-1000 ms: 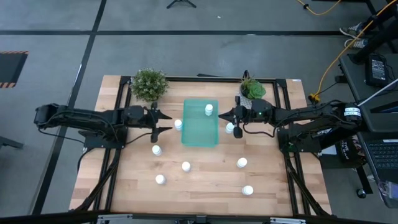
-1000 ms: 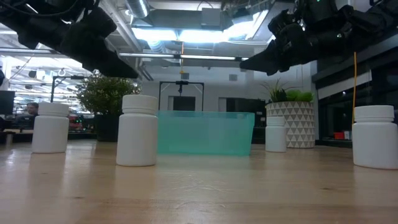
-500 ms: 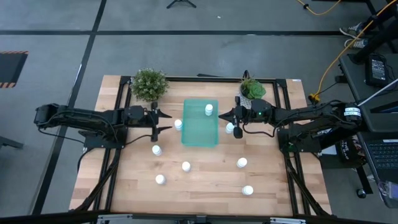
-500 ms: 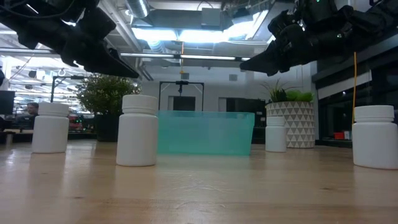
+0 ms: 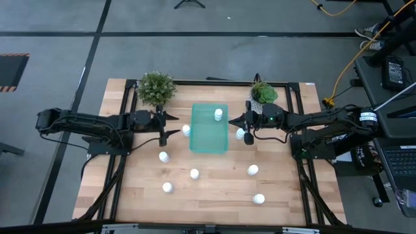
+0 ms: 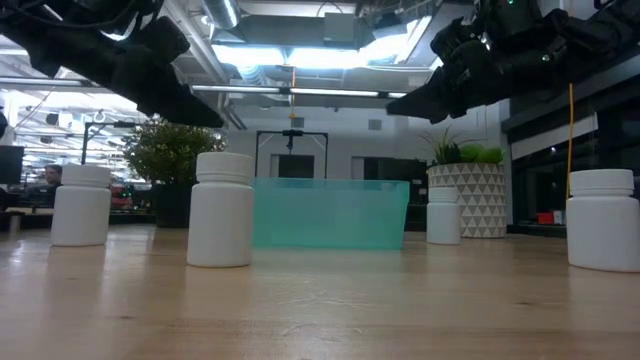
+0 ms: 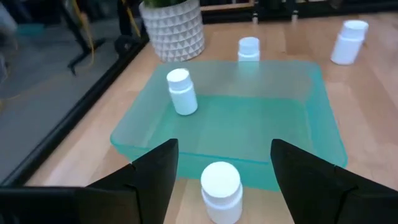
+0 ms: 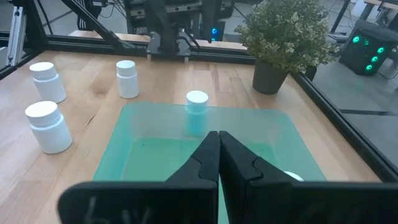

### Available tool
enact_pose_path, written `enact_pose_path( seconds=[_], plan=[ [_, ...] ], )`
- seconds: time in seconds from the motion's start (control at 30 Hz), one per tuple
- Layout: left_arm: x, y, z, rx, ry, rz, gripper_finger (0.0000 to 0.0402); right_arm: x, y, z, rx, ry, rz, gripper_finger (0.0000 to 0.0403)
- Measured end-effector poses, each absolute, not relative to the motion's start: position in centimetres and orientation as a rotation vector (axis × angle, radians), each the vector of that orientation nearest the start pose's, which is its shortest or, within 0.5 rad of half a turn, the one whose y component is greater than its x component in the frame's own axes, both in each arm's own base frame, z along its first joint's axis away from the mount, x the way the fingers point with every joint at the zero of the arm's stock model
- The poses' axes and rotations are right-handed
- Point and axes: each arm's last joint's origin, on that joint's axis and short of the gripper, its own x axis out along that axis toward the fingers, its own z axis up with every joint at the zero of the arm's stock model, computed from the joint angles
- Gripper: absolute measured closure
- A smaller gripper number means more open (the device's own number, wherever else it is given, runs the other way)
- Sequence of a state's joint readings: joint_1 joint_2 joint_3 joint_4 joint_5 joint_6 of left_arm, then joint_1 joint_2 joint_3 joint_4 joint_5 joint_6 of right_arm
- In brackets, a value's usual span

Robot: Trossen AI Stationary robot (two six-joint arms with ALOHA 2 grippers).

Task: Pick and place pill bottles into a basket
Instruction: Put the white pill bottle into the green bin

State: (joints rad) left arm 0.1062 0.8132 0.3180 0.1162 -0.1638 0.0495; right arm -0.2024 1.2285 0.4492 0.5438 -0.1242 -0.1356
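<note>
Left gripper advanced; bottle just ahead.

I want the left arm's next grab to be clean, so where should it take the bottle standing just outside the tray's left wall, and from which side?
Grip the pill bottle around its round body just below the cap, coming from the left, away from the basket wall. It stands upright, centred ahead of the open left gripper, with bare wood either side, so the fingers likely fit.

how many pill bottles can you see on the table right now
8: one in the basket at; beside it at and; on the table at. None appear hidden.
</note>
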Motion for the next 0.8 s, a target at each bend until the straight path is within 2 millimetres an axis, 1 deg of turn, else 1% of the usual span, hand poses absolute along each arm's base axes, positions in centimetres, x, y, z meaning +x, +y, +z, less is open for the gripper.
enact_pose_path(
  seconds=[0.1, 0.27, 0.4, 0.5, 0.67, 0.8],
  plan=[
    [17.3, 2.2, 20.0, 0.090, 0.424, 0.236, 0.0154, 23.7, -4.5, 20.0, -0.097, 0.237, -0.062, 0.0397],
    [18.6, 2.1, 20.3, 0.110, 0.498, 0.218, 0.0155, 23.8, -4.5, 20.1, -0.097, 0.230, -0.063, 0.0397],
    [19.5, 2.2, 18.7, 0.107, 0.598, 0.213, 0.0155, 23.8, -4.5, 20.1, -0.097, 0.231, -0.063, 0.0397],
    [20.2, 2.3, 17.7, 0.108, 0.640, 0.211, 0.0155, 23.8, -4.5, 20.1, -0.097, 0.231, -0.063, 0.0397],
    [21.0, 2.7, 17.0, 0.095, 0.637, 0.207, 0.0155, 23.8, -4.5, 20.1, -0.097, 0.232, -0.063, 0.0397],
    [21.3, 3.2, 16.2, 0.061, 0.670, 0.209, 0.0155, 23.7, -4.5, 20.0, -0.097, 0.234, -0.063, 0.0397]
  ],
)
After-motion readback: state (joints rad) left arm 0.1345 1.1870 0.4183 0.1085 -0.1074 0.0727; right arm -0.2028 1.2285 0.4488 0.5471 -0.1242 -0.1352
